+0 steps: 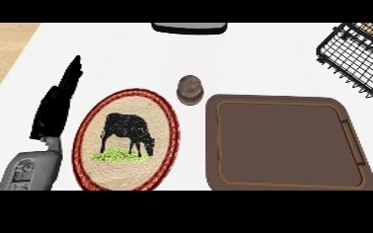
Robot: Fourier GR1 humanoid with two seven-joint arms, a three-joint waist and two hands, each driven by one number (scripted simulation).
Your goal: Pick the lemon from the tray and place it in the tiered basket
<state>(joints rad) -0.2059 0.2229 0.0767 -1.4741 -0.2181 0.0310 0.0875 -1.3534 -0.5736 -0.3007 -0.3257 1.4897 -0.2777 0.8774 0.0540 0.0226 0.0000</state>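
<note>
Currently lying bare on the counter (277, 59): brown tray (284, 143), no lemon showing anywhere, black tiered basket (348, 54) waiting far right; left hand (58, 103) resting straight-fingered beside the cow plate (128, 139), holding nothing; right hand unseen.

The tabletop (262, 59) looks smooth, matt white, with bare wood at its far left corner. The plate (126, 139) appears woven and rough; the tray (284, 143) matt brown; the basket (350, 57) black wire.

At two o'clock the black wire basket (348, 54) is cut off by the right edge. At twelve o'clock a dark object (189, 27) is clipped, too little showing to identify.
</note>
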